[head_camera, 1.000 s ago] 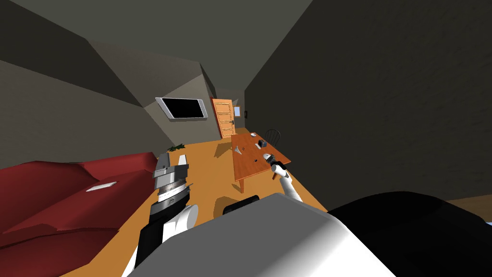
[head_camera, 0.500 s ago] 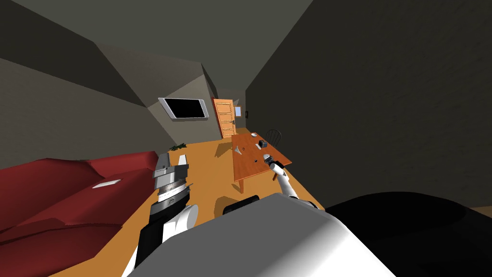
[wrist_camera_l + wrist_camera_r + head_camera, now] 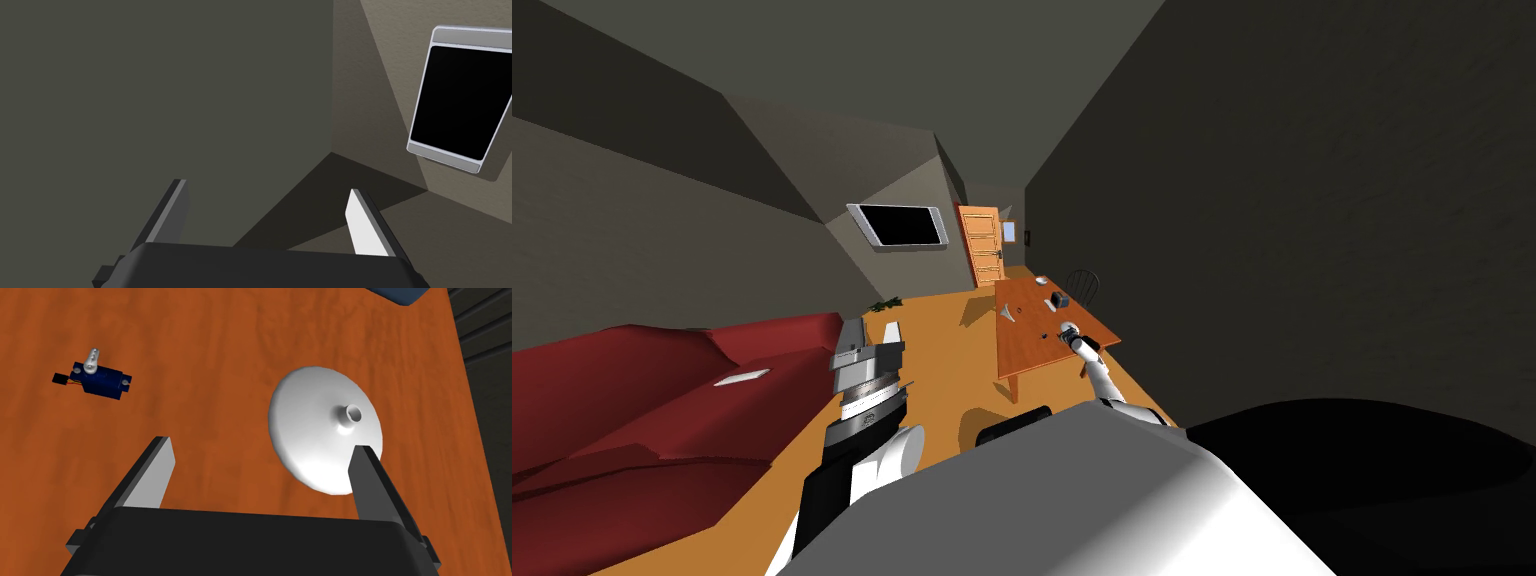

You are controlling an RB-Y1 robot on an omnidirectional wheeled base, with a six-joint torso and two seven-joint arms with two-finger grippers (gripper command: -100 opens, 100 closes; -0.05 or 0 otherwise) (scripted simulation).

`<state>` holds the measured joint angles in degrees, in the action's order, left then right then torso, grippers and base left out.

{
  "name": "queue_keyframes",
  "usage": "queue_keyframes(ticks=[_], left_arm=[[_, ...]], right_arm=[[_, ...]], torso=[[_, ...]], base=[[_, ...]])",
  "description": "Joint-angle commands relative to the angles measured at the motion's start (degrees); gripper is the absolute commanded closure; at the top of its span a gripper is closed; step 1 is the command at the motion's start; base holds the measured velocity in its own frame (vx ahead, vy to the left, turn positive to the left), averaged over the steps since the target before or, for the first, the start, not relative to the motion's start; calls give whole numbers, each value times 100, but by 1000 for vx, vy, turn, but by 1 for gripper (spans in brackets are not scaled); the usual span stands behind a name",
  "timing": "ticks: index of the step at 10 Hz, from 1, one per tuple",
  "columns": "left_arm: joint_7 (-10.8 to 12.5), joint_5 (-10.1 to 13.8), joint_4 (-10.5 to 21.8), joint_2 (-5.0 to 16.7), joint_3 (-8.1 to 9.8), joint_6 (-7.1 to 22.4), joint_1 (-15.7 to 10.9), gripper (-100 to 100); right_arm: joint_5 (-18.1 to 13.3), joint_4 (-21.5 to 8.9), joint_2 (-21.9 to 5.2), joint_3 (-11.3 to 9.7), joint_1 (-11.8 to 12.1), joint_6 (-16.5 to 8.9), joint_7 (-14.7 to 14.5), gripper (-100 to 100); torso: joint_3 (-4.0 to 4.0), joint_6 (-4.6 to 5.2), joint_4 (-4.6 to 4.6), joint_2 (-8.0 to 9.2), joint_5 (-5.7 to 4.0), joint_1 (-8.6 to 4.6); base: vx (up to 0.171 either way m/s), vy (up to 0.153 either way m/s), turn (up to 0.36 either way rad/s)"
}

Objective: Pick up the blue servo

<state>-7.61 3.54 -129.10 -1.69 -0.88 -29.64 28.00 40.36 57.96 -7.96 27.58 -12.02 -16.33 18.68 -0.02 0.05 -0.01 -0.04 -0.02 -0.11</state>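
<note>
Nothing grasped yet: the right hand (image 3: 262, 443) hovers spread over the worktop (image 3: 225, 348), the blue servo (image 3: 100, 380) at its ten o'clock.

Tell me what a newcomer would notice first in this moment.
The red sofa at the robot's left and the orange table ahead dominate the head view. In the right wrist view, the open right gripper hangs over that table, a white funnel-like disc near one finger and the small blue servo lying apart, beyond the other.

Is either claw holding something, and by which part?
Nothing: the left gripper and right gripper are open, empty; small blue servo lies free on the orange wooden table.
</note>
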Motion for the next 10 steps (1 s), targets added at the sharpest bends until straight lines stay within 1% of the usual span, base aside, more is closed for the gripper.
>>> queue_keyframes(ticks=[1, 2, 3, 4, 5, 6, 7, 8, 9, 10], left_arm=[[0, 0, 0, 0, 0, 0, 0, 0], [0, 0, 0, 0, 0, 0, 0, 0], [0, 0, 0, 0, 0, 0, 0, 0], [0, 0, 0, 0, 0, 0, 0, 0], [0, 0, 0, 0, 0, 0, 0, 0], [0, 0, 0, 0, 0, 0, 0, 0], [0, 0, 0, 0, 0, 0, 0, 0], [0, 0, 0, 0, 0, 0, 0, 0], [0, 0, 0, 0, 0, 0, 0, 0], [0, 0, 0, 0, 0, 0, 0, 0]], right_arm=[[206, -286, -9, 75, -198, -106, 159, -100], [206, -376, -9, 75, -198, -106, 159, -100], [397, -542, -9, 137, -385, -192, 314, -100], [397, -683, -9, 137, -385, -192, 314, -100], [397, -710, -9, 137, -385, -192, 314, -100], [581, -907, -7, 192, -566, -271, 468, -100], [581, -1035, -7, 192, -566, -271, 468, -100], [758, -1193, -4, 241, -738, -342, 621, -100], [758, -1350, -4, 241, -738, -342, 621, -100], [927, -1552, 3, 284, -901, -405, 771, -100]], torso=[[0, 0, 0, 0, 0, 0], [0, -2, 1, -1, 0, -2], [0, -1, 0, -1, -1, -3], [-1, -2, 1, -3, -1, -7], [-2, 0, -1, -3, -2, -7], [-1, 0, -1, -2, 0, 1], [-2, -2, 0, -4, 0, -1], [-2, 0, -1, -3, 0, -2], [-2, -1, 0, -5, -2, -11], [-2, 1, -1, -4, -2, -11]], base=[[7, -35, 42], [10, -39, 43], [10, -52, 46], [15, -47, 30], [12, -20, -3], [17, -31, 39], [14, -38, 34], [17, -64, 44], [16, -57, 33], [12, -59, 27]])
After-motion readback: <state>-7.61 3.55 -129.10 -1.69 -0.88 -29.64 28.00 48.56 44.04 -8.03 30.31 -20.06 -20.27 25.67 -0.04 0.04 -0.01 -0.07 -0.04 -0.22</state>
